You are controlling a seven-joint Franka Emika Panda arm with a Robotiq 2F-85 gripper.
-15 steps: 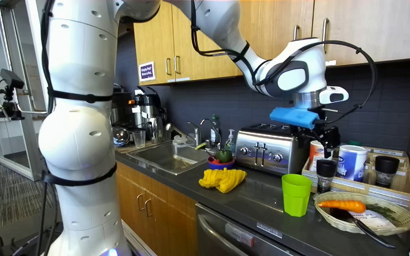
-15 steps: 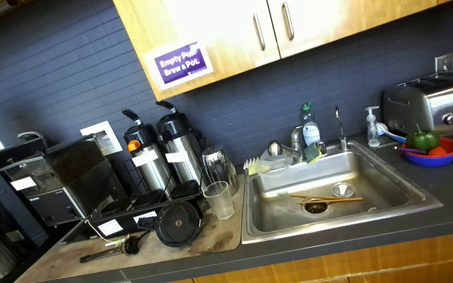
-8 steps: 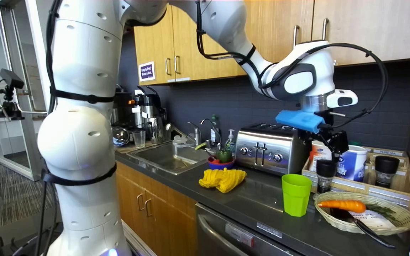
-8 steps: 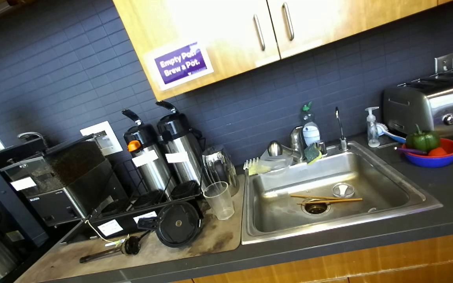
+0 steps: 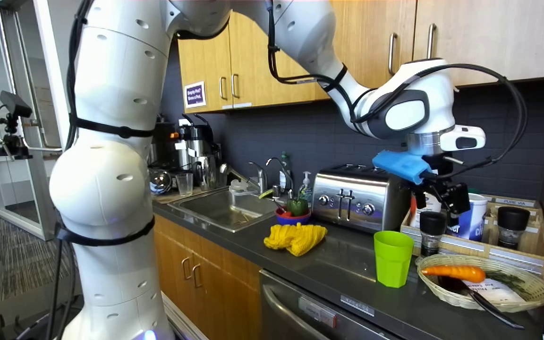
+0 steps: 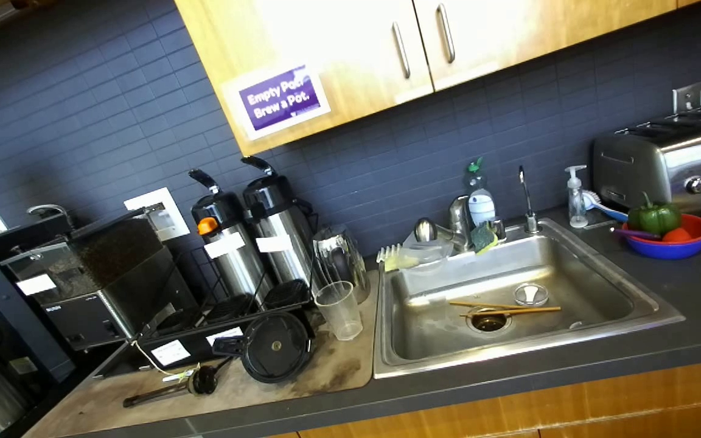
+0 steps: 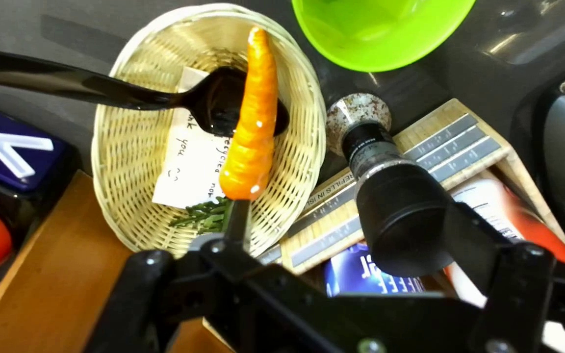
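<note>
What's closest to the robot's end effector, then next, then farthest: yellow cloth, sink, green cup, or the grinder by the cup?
From the end effector, in an exterior view:
1. Grinder: nearly underneath it.
2. Green cup: left of the grinder in the picture.
3. Yellow cloth: farther left, past the cup.
4. Sink: farthest, beyond the cloth.

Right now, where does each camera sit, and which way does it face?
An exterior view: sits near the robot's arm, facing the counter and toaster; arm and gripper show.
An exterior view: sits before the sink, tilted, looking slightly down at it and the pump flasks; none of the robot shows.
Wrist view: mounted on the arm by the gripper, looking down at basket, carrot and grinder; the gripper's fingers show.
Both exterior views share the sink and toaster.
</note>
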